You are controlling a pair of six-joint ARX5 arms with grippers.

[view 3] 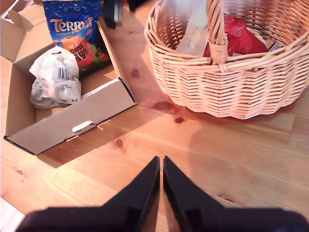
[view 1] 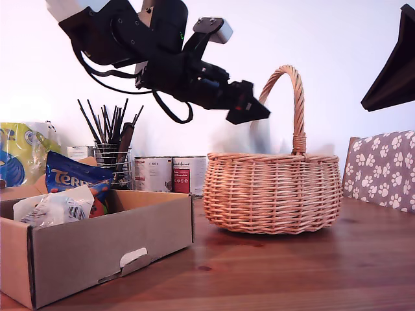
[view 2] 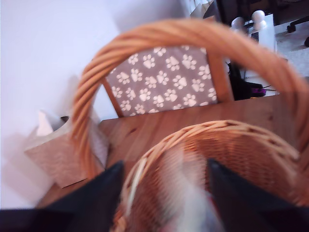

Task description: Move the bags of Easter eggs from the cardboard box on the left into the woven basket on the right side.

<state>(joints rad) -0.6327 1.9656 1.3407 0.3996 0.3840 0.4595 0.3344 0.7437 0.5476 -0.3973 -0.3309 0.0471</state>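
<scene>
While my first end effector (view 2: 164,193) hangs above the woven basket (view 1: 272,191), its black fingers (view 2: 96,193) stand spread, with a pale, blurred shape between them over the basket's inside; what that shape is cannot be told.

Item: my second end effector (view 3: 161,179), high over bare desk (view 3: 231,159), fingertips pressed together, holding nothing.

Item: cardboard box (view 1: 84,249), at the exterior view's left, low-walled, tab slot in its near long side. Contents: blue bag (view 1: 74,178) lettered in white with orange, leaning at the back; whitish bag (view 1: 55,208) with black print, just in front of it.

Item: woven basket, at the exterior view's centre-right, apart from the box with a strip of bare desk between. Tall arched handle (view 1: 295,103) rises just beside my first end effector. Second wrist view shows a whitish bag (view 3: 195,34) and a red packet (view 3: 239,38) inside the basket.

Surroundings, behind the box in the exterior view: wire-mesh holder (view 1: 113,159) of dark utensils, two tins (view 1: 170,173), a yellow-and-blue packet (view 1: 23,152). Paw-print chair back (view 1: 382,168) at the exterior view's right edge, past the basket; a tissue box (view 2: 58,150) shows in the first wrist view, near the wall.

Open room: wide bare desk in front of the basket and toward the exterior view's right. Basket rim stands higher than the box walls.
</scene>
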